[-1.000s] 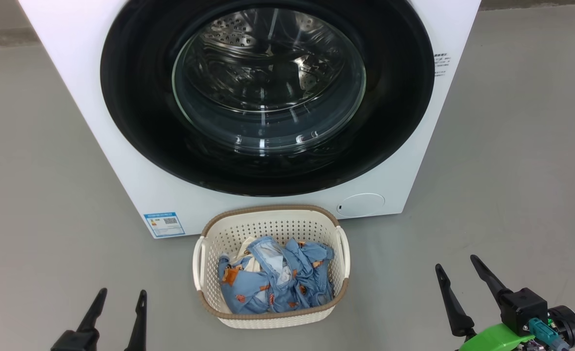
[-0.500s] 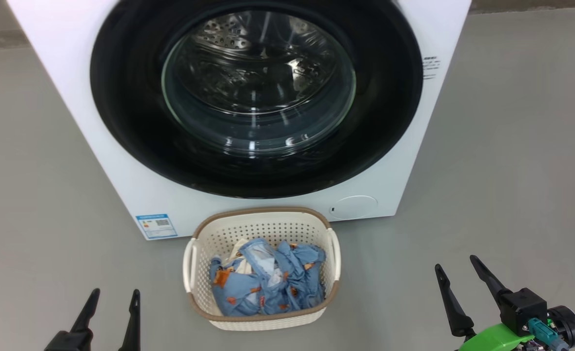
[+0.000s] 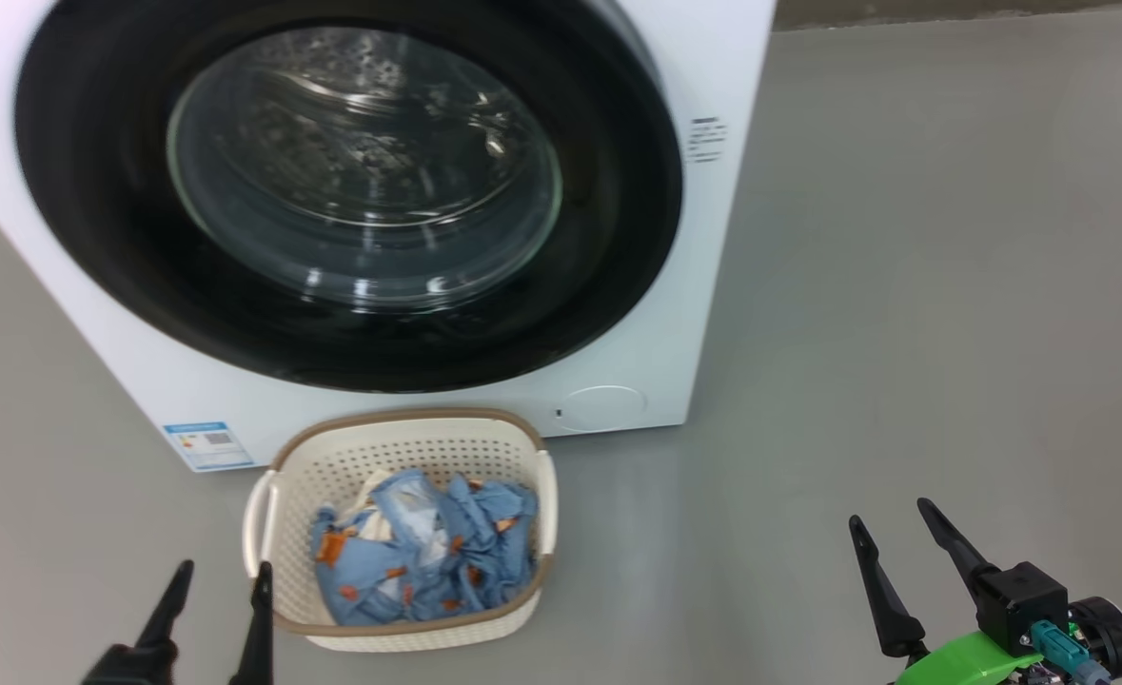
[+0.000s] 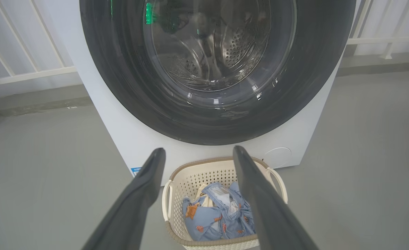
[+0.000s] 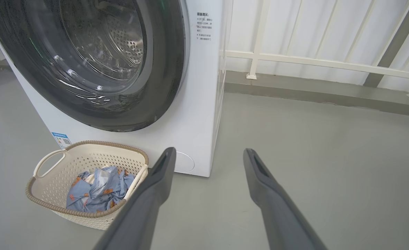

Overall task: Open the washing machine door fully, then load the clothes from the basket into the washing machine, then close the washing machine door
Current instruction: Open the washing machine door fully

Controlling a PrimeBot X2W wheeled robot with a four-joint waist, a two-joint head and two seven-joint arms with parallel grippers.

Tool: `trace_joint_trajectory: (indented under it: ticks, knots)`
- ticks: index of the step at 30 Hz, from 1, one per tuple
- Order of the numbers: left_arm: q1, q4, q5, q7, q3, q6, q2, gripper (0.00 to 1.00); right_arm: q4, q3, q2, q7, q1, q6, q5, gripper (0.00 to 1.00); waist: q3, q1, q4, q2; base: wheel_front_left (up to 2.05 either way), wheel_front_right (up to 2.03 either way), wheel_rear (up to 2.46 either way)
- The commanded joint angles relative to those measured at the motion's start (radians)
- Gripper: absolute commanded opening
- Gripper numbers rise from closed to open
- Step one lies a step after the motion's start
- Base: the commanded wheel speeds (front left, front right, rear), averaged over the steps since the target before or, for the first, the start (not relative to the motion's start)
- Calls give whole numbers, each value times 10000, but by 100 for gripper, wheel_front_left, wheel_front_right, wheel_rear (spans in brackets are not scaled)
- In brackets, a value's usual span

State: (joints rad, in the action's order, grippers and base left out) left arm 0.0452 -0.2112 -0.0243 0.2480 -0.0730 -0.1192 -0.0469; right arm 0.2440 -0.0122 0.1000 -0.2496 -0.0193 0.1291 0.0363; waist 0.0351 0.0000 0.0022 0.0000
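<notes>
The white washing machine (image 3: 703, 276) stands ahead on the grey floor, its round black-ringed door (image 3: 618, 238) slightly ajar, steel drum visible through the glass. In front of it sits the cream basket (image 3: 399, 433) holding blue printed clothes (image 3: 427, 552). My left gripper (image 3: 223, 576) hovers open at the basket's left edge, empty. My right gripper (image 3: 889, 523) is open and empty over bare floor, well right of the basket. The left wrist view looks at the door (image 4: 121, 86) and basket (image 4: 204, 173); the right wrist view has the basket (image 5: 86, 156) at lower left.
A small round white flap (image 3: 603, 407) sits low on the machine's front, a blue sticker (image 3: 206, 442) at its lower left. White railing (image 5: 312, 62) and a raised kerb run behind the machine. Open grey floor (image 3: 903, 333) lies to the right.
The head view has swung right, so machine and basket sit further left in the picture. The left gripper now appears beside the basket's left edge. Both grippers stay open.
</notes>
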Motion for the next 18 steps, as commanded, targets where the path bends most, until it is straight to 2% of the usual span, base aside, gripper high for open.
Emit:
trace_joint_trajectory:
  ticks: [1, 9, 18]
  knots:
    - [-262, 421, -251, 138, -465, 21, -80, 100, -223, 212, 98, -122, -179, 16, 15, 100, 16, 0, 10, 0, 106, 106, -211]
    - [-245, 472, -287, 138, -600, 108, -52, 100, -309, 227, 61, -122, -195, 16, 93, 100, 31, 0, 30, 0, 75, 75, -151]
    - [-204, 416, -324, 138, -614, 92, -39, 100, -462, 193, -3, -122, -206, 16, 293, 100, 9, 0, 32, 0, 15, 15, -31]
